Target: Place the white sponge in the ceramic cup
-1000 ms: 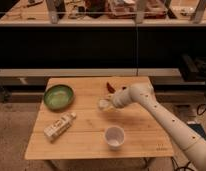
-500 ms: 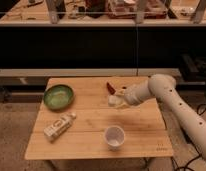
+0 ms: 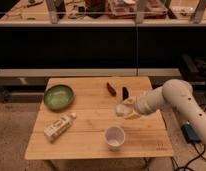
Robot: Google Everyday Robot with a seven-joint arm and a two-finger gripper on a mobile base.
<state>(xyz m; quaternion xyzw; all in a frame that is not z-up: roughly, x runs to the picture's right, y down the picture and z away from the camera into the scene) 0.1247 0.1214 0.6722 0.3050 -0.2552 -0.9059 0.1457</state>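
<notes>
The white sponge (image 3: pixel 119 111) is a small off-white block held at the tip of my gripper (image 3: pixel 124 110), well above the wooden table (image 3: pixel 86 112). The gripper is shut on it. The arm reaches in from the right. The ceramic cup (image 3: pixel 115 137) stands upright near the table's front edge, just in front of and slightly left of the gripper, and it looks empty.
A green bowl (image 3: pixel 59 96) sits at the table's left back. A white-and-tan bottle (image 3: pixel 59 126) lies at the front left. Two small dark objects (image 3: pixel 111 88) (image 3: pixel 125 92) lie behind the gripper. A dark shelf unit stands behind the table.
The gripper has moved with the sponge from the table's middle back toward the right and front, nearer the cup. The cup, bowl and bottle have not moved.
</notes>
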